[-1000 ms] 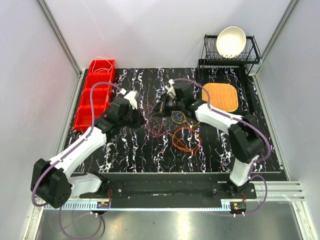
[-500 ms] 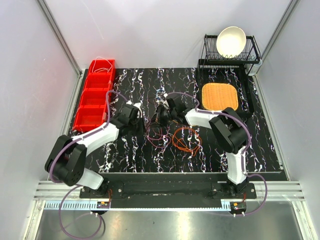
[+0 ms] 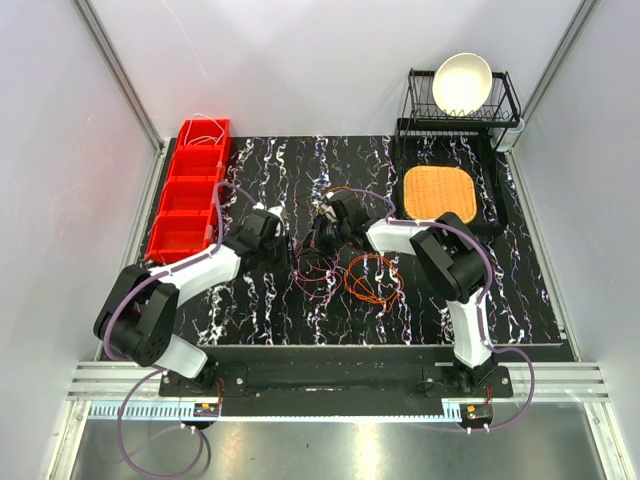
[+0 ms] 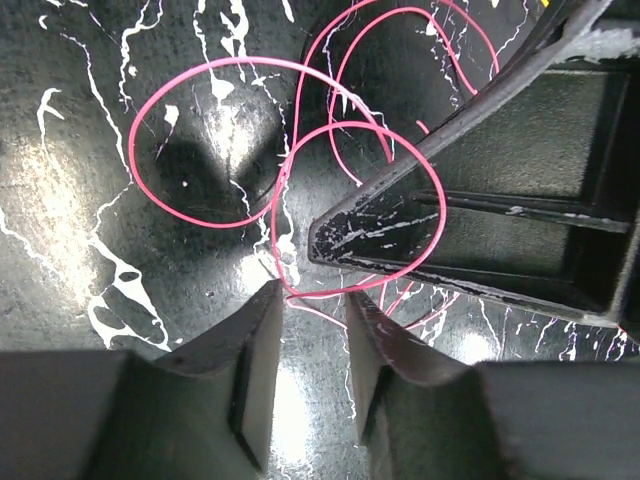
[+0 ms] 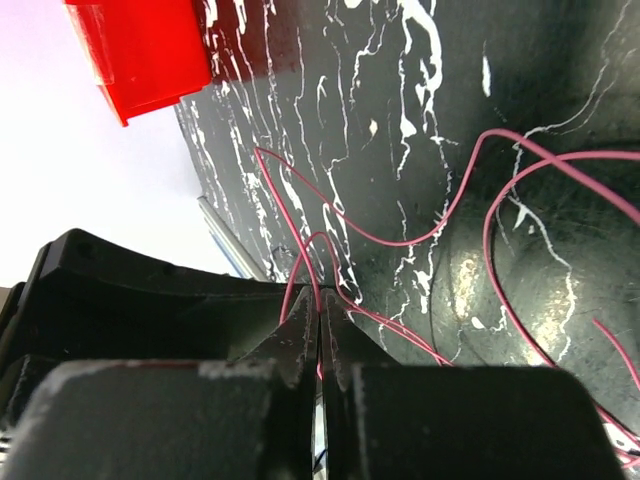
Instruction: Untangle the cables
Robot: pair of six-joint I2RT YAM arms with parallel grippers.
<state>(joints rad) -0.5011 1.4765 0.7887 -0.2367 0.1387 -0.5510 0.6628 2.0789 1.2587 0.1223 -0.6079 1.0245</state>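
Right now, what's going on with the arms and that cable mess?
Both arms are working the middle of the tangle. The right gripper is shut on a pink cable. The left gripper is open, with a pink loop lying at its fingertips, ungripped. The orange cables lie in a loose coil beside them.

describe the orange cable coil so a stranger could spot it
On the black marbled table, find the woven orange mat at far right. Nearer the arm bases lies the orange cable coil, a dense bright scribble, unlike the thin pink cable to its left.
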